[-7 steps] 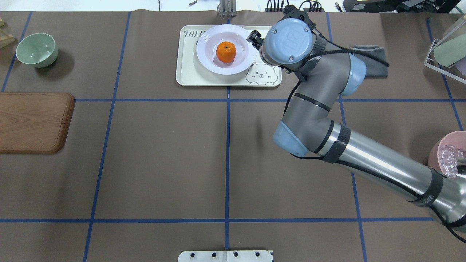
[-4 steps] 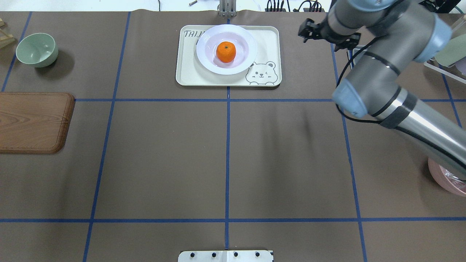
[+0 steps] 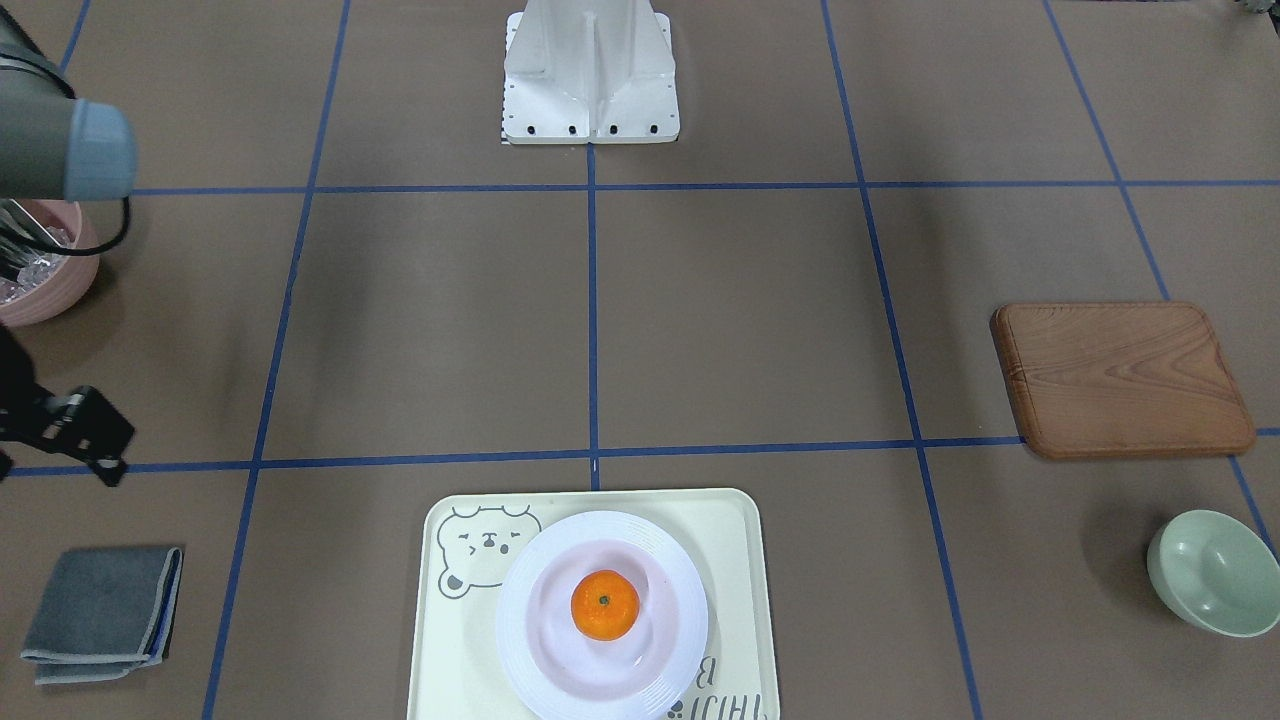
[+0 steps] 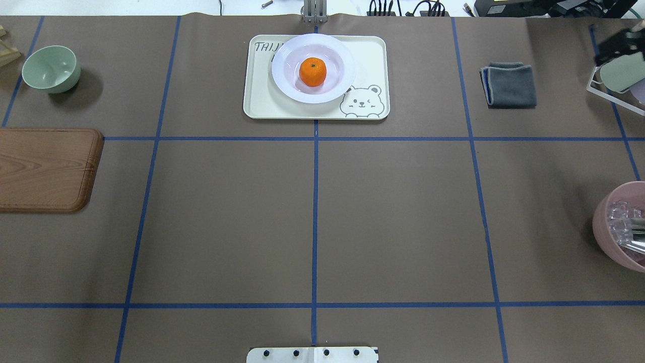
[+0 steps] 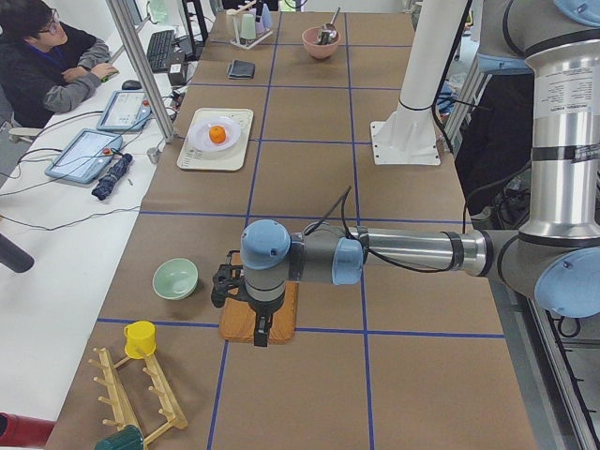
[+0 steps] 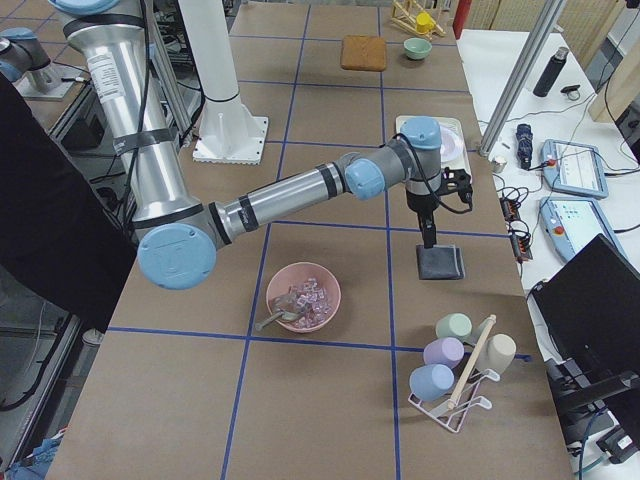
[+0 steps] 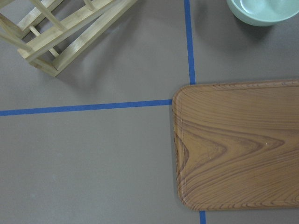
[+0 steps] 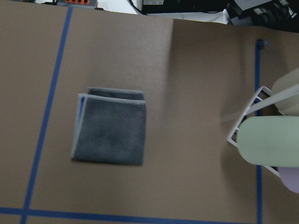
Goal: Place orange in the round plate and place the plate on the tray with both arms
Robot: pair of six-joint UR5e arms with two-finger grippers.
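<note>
The orange lies in the middle of the round plate, which rests on the tray at the far centre of the table. The front view shows the same: orange, plate, tray. My right gripper is far off at the right edge, blurred, above the folded cloth's side; it is open. My left gripper shows only in the left side view, hanging over the wooden board, also open. Neither gripper touches the plate.
A grey folded cloth lies right of the tray. A pink bowl of ice and a cup rack stand at the right edge. At the left are a wooden board and a green bowl. A person sits beside the table.
My right arm has pulled back from the plate's right rim and swung away to the table's right edge. Plate, orange and tray have stayed put.
</note>
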